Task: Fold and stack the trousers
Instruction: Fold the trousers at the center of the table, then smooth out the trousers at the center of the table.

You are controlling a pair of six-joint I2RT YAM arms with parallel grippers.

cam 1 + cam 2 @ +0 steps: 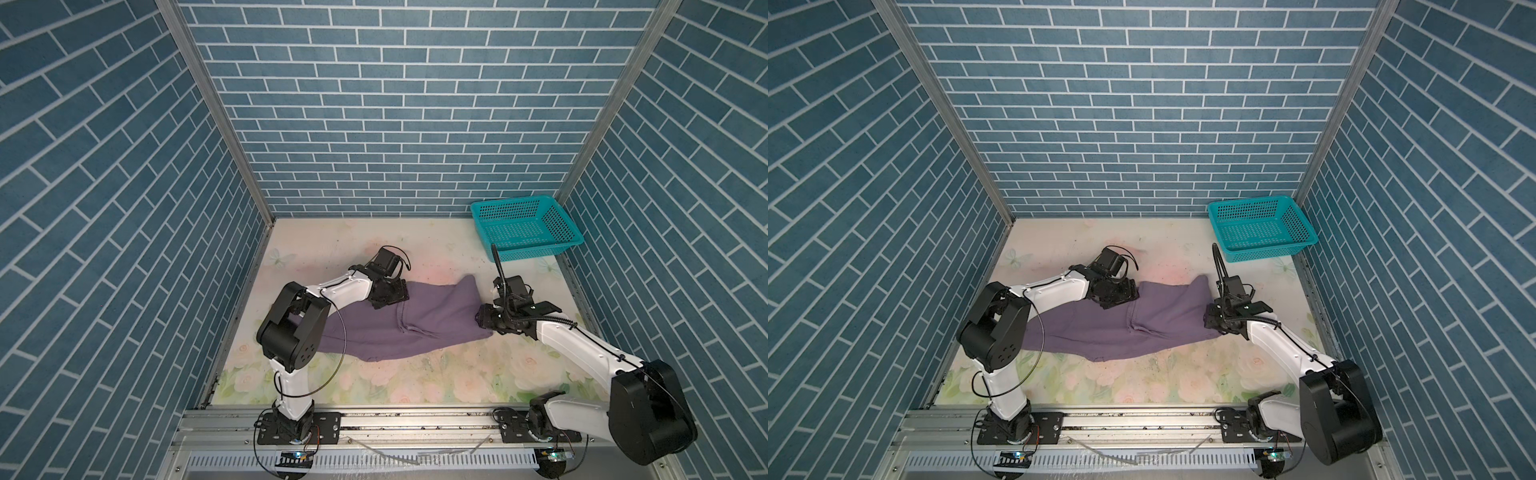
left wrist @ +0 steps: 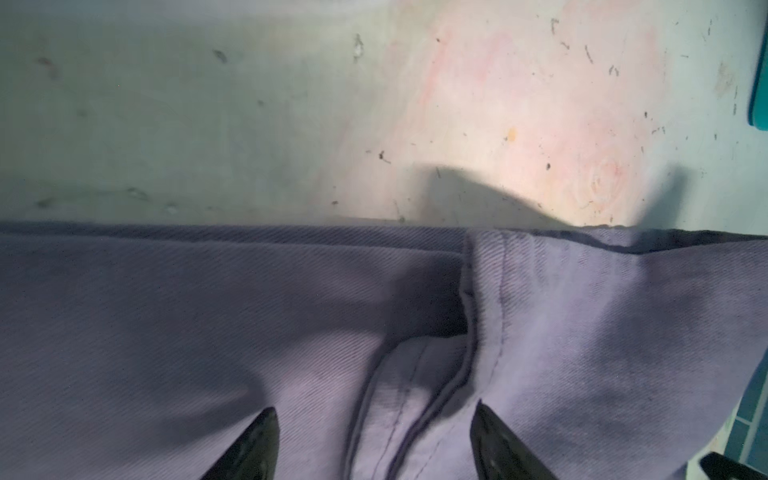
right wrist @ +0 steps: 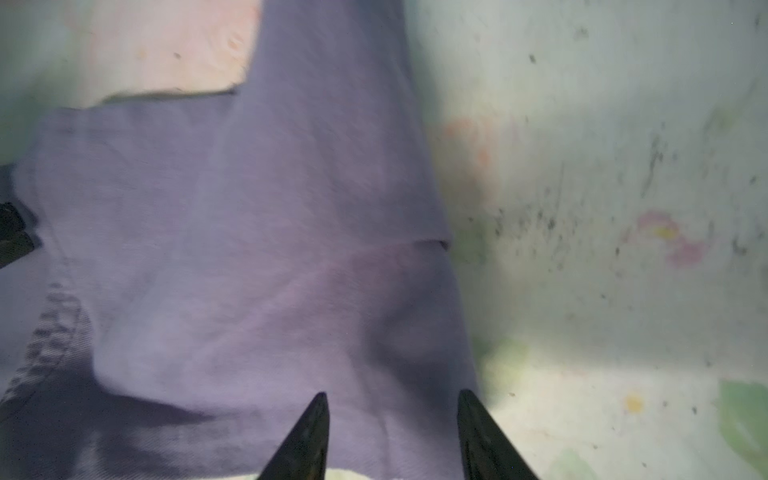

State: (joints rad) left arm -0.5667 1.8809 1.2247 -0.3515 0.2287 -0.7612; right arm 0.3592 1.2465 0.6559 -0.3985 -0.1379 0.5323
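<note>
The left gripper [image 2: 374,436] is hanging with its jaws spread wide and is gripping nothing. Its black fingertips [image 2: 257,440] are straddling a stitched seam [image 2: 415,415] of the purple trousers [image 2: 208,332]. Whether they are pressing on the cloth or hovering just over it I cannot tell. The right gripper [image 3: 390,428] is also standing open and empty, its tips pointing down at the edge of the trousers [image 3: 249,249], where the cloth is giving way to bare tabletop.

In both top views the teal mesh basket [image 1: 536,251] is sitting empty in the far corner on the robot's right. The trousers [image 1: 415,324] are lying flat on the floral tabletop [image 1: 415,382], on the robot's side of that basket and apart from it, stretching away from it toward the robot's left. The right gripper [image 1: 484,320] is working at the end of the cloth nearest the basket. The left gripper [image 1: 388,293] is resting over the garment's far edge, farther from the basket. One pointed corner of cloth [image 1: 467,284] is poking out toward the basket.

As for progress, the garment is looking partly folded. It is lying as one long band, with one layer's edge showing across another in the right wrist view. With both pincers empty, a fold seems to be just finished or about to begin. The band is far longer than the basket is wide, so at least one crosswise fold is probably remaining, the stray corner is needing tidying, and the stacking is not yet begun.
</note>
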